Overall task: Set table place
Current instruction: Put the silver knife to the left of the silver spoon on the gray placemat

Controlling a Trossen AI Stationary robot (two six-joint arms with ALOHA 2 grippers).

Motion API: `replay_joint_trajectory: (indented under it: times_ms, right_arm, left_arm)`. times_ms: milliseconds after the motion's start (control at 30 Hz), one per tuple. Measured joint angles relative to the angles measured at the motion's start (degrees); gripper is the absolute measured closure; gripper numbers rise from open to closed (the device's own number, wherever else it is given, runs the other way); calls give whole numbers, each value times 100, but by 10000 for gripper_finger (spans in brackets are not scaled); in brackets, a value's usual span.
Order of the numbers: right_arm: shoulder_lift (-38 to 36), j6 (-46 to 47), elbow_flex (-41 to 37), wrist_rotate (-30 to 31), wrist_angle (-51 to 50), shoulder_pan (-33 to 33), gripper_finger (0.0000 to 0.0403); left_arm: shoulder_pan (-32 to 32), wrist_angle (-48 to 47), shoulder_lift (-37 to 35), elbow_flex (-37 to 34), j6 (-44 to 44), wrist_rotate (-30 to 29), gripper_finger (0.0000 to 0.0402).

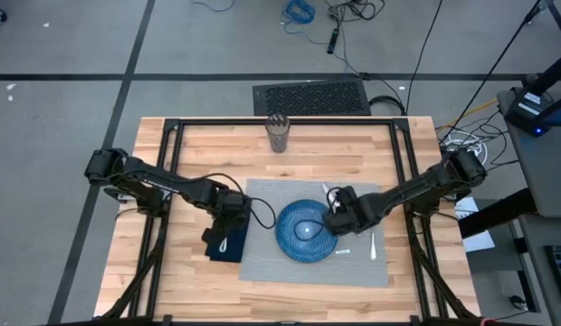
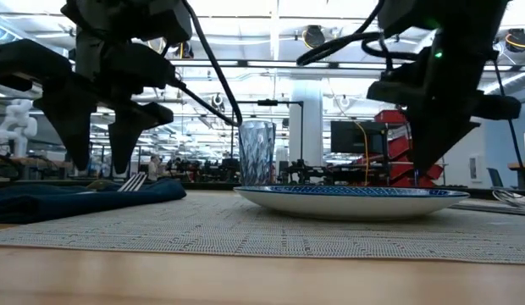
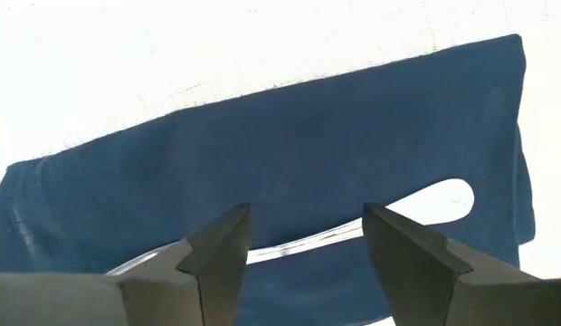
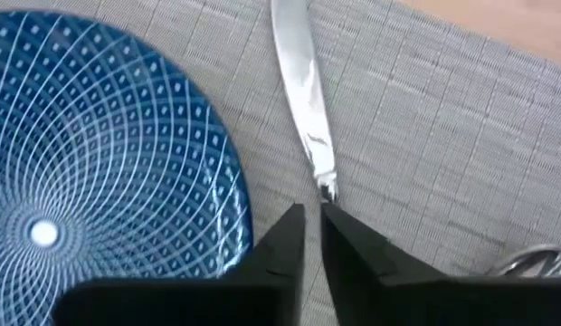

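You are looking down on the table [image 1: 190, 154], light butcher-block planks inside a thin black frame, set on a grey floor with cables and a dark mat beyond its far edge. The level view shows a bright hall behind it, with ceiling lights, monitors and other machines.

The place [image 1: 262, 263] is a flat grey woven placemat lying in the near middle of the table, much wider than what sits on it. A round blue plate [image 1: 303, 232] with a fine white web pattern rests on its centre.

Left of the mat a navy napkin [image 1: 228, 243] lies on the wood with a piece of cutlery [image 3: 448, 201] on it. Your left gripper [image 1: 228, 206] hangs above that napkin, its fingers [image 3: 217, 254] half open and holding nothing.

Your right gripper [image 1: 337, 220] is down at the plate's right edge. Its fingers [image 4: 285, 237] stand almost pressed together, with only a narrow slit between them at the neck of a knife [image 4: 303, 95] that lies flat on the mat just beside the plate; you cannot tell if they pinch it. More cutlery [image 1: 373, 243] lies further right on the mat. A ribbed glass [image 1: 278, 133] stands upright near the far edge, well apart from both arms
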Motion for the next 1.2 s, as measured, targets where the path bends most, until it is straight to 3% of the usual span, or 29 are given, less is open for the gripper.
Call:
replay_joint_trajectory:
  times_ms: [267, 400, 733, 1200]
  right_arm:
    - [14, 429, -46, 55, -40, 263, 276]
    - [26, 445, -388, 6, 443, 274, 257]
    - [26, 671, -1047, -293, 1176, 420, 312]
    - [17, 1685, -1064, -477, 1333, 1045, 385]
  left_arm:
    - [-52, 38, 0, 0, -7, 1, 202]
    - [-52, 42, 0, 0, -11, 3, 202]
    - [-52, 55, 0, 0, -18, 6, 202]
    - [-52, 101, 0, 0, -58, 8, 202]
